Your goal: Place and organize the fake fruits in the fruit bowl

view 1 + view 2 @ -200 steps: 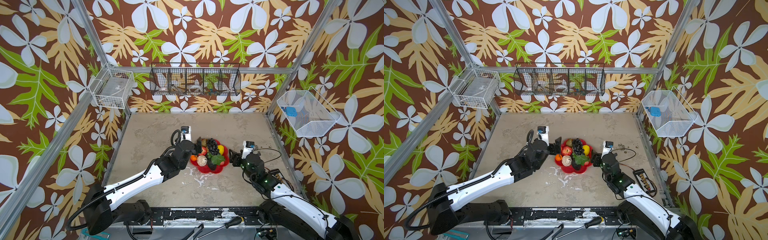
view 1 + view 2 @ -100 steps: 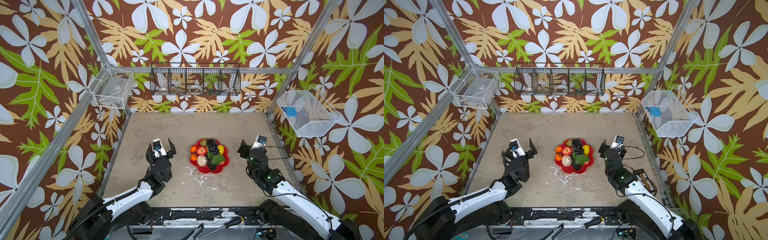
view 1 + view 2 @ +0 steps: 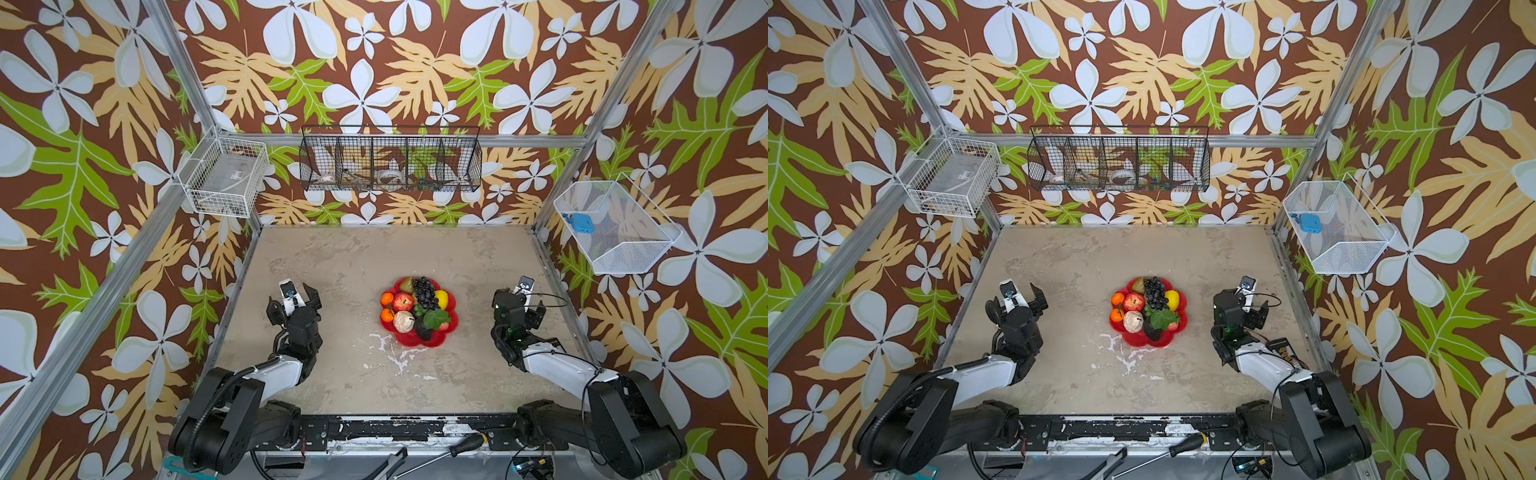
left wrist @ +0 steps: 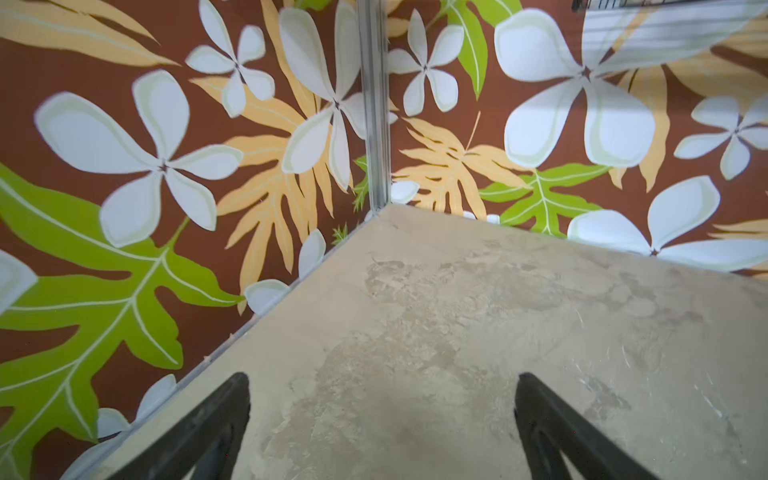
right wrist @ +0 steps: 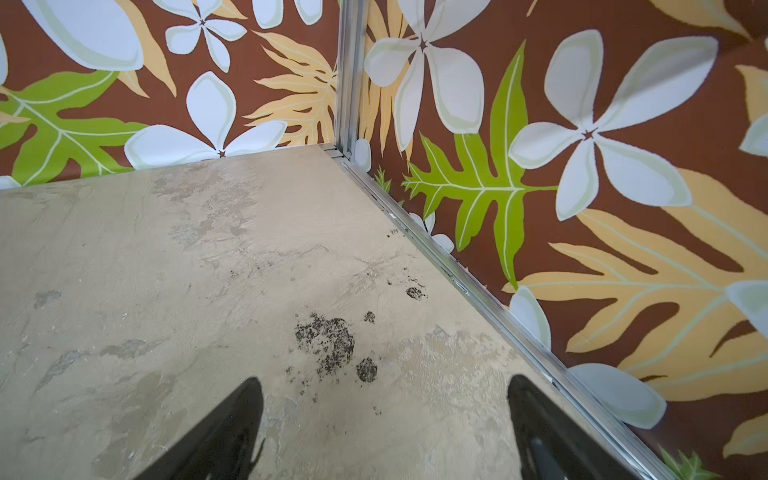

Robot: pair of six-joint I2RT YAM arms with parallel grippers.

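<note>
The red scalloped fruit bowl (image 3: 432, 341) (image 3: 1162, 343) stands mid-table in both top views, full of fake fruits. Among them are two oranges (image 3: 387, 298), a red apple (image 3: 402, 301), a black grape bunch (image 3: 424, 292), a yellow lemon (image 3: 441, 299) and a cream lumpy piece (image 3: 404, 321). A pear (image 3: 406, 284) and a dark avocado (image 3: 424, 332) lie there too. My left gripper (image 3: 293, 298) (image 3: 1016, 302) (image 4: 382, 395) hovers open and empty well left of the bowl. My right gripper (image 3: 519, 301) (image 3: 1241, 305) (image 5: 384, 399) is open and empty well to its right. Neither wrist view shows the bowl.
A black wire basket (image 3: 390, 160) hangs on the back wall, with white wire baskets on the left wall (image 3: 226, 176) and right wall (image 3: 615, 226). A screwdriver (image 3: 453, 451) lies on the front rail. Each gripper faces a back corner of the enclosure.
Both grippers have pulled away from the bowl's rim, left going left and right going right, and their jaws have opened wider. The fruits stay in the bowl.
</note>
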